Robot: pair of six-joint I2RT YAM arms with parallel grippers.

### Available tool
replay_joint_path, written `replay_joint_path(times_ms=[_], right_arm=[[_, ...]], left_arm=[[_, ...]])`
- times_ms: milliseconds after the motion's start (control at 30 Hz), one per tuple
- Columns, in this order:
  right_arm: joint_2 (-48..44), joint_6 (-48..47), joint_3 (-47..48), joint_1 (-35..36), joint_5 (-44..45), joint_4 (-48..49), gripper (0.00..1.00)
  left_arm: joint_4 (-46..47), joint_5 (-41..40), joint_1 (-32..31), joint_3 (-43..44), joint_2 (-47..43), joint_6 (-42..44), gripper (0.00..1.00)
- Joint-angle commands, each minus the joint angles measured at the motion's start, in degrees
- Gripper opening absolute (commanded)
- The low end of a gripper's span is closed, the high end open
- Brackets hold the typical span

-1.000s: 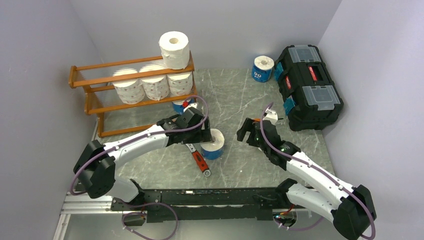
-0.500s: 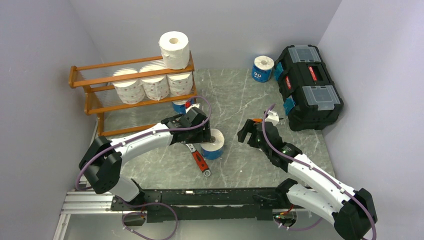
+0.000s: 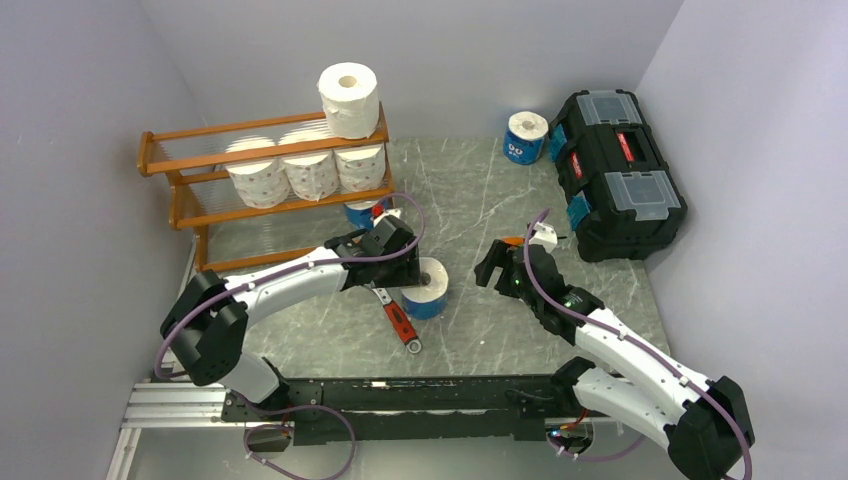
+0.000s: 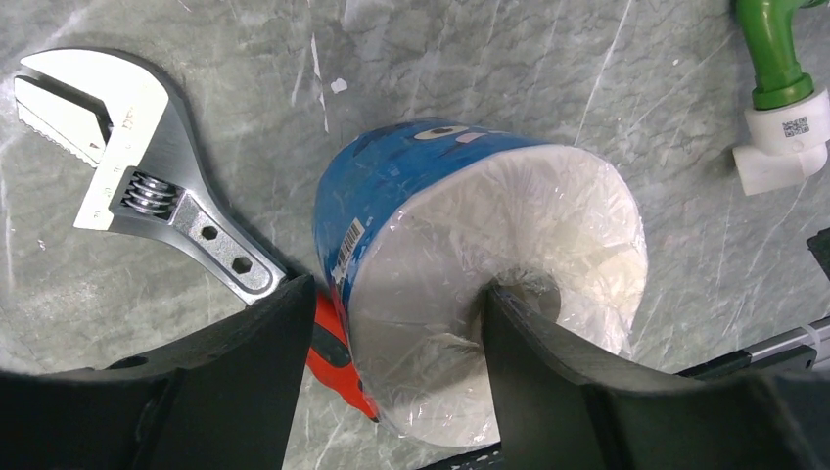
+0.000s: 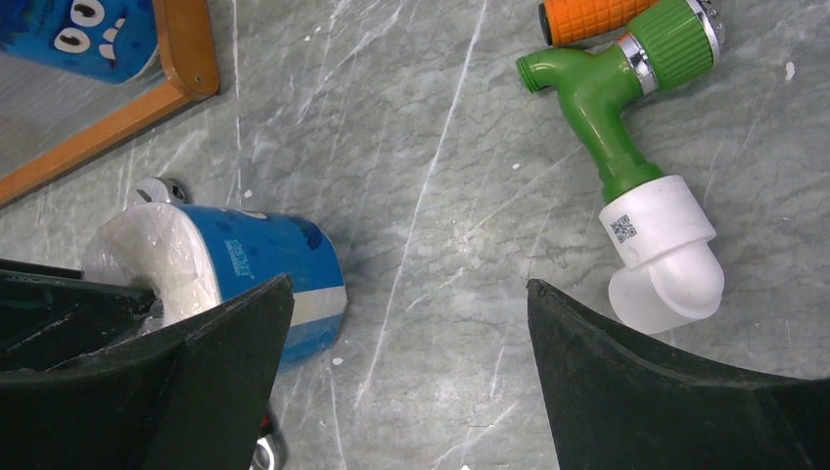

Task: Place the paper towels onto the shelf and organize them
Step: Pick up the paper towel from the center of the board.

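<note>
1. The blue-wrapped roll (image 3: 428,290) stands on end near the middle of the surface (image 3: 480,195), hollow core up, in front of the shelf (image 3: 200,160) and apart from it.
2. Your left end effector (image 4: 391,323) straddles that roll's wall. 1 finger (image 4: 533,382) sits down in the core, and the other is outside, right at the blue wrapper. The jaws stand partly open, and you cannot tell whether they are pinching the wall.
3. A red-handled wrench (image 4: 147,186) lies flat just beside the roll, on the side of the outer finger.
4. The shelf stands at the far left. 3 printed rolls (image 3: 308,165) sit side by side on its middle tier. 1 white roll (image 3: 349,98) stands on the right end of the top tier. 1 more blue roll (image 5: 78,34) sits low at the shelf's right end.
5. Another blue-wrapped one, the far roll (image 3: 525,137), stands at the back of the surface, just beside the black toolbox (image 3: 615,170).
6. Your right end effector (image 5: 406,323) hovers to the right of the roll, fingers spread wide with nothing between them. A green fitting (image 5: 607,108) with a white elbow (image 5: 661,250) lies nearby.
</note>
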Motion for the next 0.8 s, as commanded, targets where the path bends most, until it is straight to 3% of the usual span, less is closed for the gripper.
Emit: replay_joint_path(times_ms=[0,500,700,767], right_arm=[[-0.32,0.19,-0.29,-0.20,0.11,0.77,0.91],[0.21,-0.21,0.10,-0.23,0.82,0.50,0.90],[0.16,-0.21,0.00,-0.21,0.86,0.50,0.90],[0.13,-0.28,0.04,-0.22,0.91,0.44,0.90]], left_arm=[[1.36,0.45,-0.22,-0.68,0.81,0.57,0.66],[-0.60,0.15,-0.23,0.63,-1.31,0.24,0.42],[-1.60,0.93,-0.26,0.93,-3.29,0.06,0.26],[-2.52,0.49,-0.28,1.03,-4.97,-0.10,0.16]])
